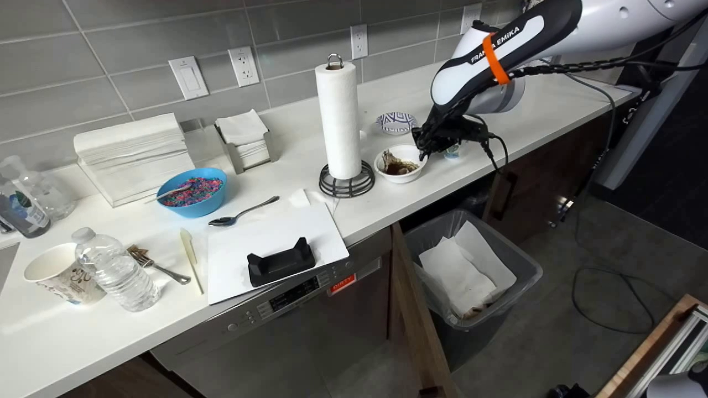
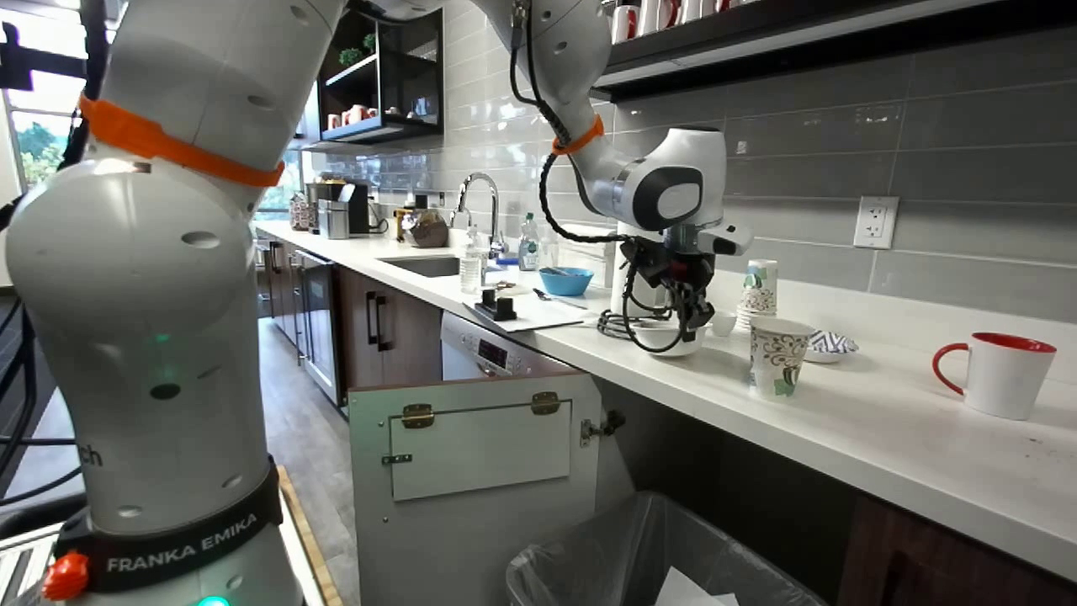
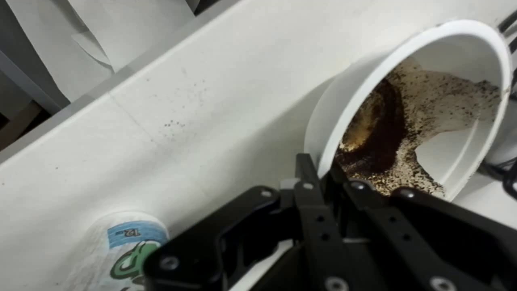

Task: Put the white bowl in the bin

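White round bowl (image 3: 438, 153), smooth and thin-walled: its rim is pinched by the black two-fingered claw (image 3: 323, 171), one finger inside the wall and one outside. We judge the bowl light, its rim stiff enough for this hold, its wall liable to flex under hard pressure. The rim is the correct place to grip; choose a clean stretch where possible, because the glossy dark-brown residue (image 3: 377, 139) inside could make the surface slippery. We should keep the mouth level, since residue may run out if the free side swings.

Both exterior views show the bowl on or just above the smooth white table (image 3: 234, 105); we cannot tell whether its base touches. Just beside it, the round black wire stand (image 1: 347, 192) carries a matt white paper-towel roll (image 1: 338, 121). Below the table edge, the dark grey rectangular plastic bin (image 1: 474, 341), with its thin translucent liner (image 2: 606, 547), holds flat white paper sheets (image 1: 459, 271).
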You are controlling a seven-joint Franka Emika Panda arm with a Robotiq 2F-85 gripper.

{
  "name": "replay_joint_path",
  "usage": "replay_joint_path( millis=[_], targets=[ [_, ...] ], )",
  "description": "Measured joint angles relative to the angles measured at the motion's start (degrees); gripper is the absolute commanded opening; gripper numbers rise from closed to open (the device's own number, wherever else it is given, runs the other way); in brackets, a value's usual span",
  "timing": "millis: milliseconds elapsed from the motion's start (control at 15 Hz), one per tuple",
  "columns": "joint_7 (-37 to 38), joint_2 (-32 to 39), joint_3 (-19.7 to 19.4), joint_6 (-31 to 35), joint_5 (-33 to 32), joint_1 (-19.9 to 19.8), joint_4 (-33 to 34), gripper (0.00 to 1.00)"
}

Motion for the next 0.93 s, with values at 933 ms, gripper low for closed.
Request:
replay_joint_path(
  millis=[933],
  targets=[
    [-15.6, -19.8, -0.6, -15.9, 3.5, -1.9, -25.3, 0.02]
  ],
)
